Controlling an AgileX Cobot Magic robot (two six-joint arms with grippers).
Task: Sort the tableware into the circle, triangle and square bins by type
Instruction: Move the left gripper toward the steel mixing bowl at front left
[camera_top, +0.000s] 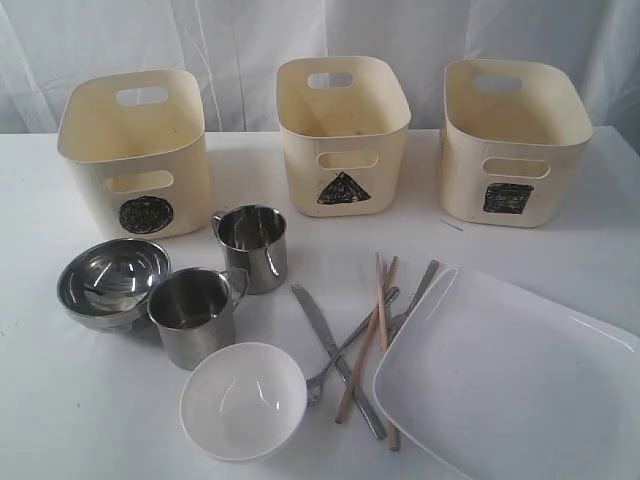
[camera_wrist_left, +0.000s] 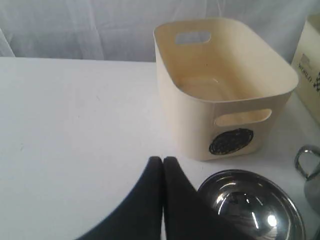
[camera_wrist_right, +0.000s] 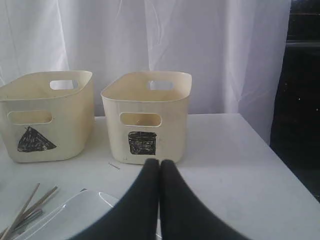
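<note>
Nearest me, the white bowl (camera_top: 243, 400) and the frame-cut plate (camera_top: 510, 385) flank the crossed cutlery (camera_top: 350, 340). Behind them are the steel mugs (camera_top: 193, 318) and the steel bowl (camera_top: 112, 280). Farthest stand the circle bin (camera_top: 135, 150), triangle bin (camera_top: 343, 135) and square bin (camera_top: 512, 140), floors mostly hidden. The left gripper (camera_wrist_left: 163, 162) and right gripper (camera_wrist_right: 159, 164) hang well above the table, fingers pressed together on nothing.

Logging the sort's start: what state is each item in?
circle bin, empty
triangle bin, nothing visible inside
square bin, nothing visible inside
rear mug, upright, empty
front mug, upright, empty
steel bowl, upright, empty
white bowl, upright, empty
plate, bare
left gripper, fingers shut
right gripper, fingers shut
</note>
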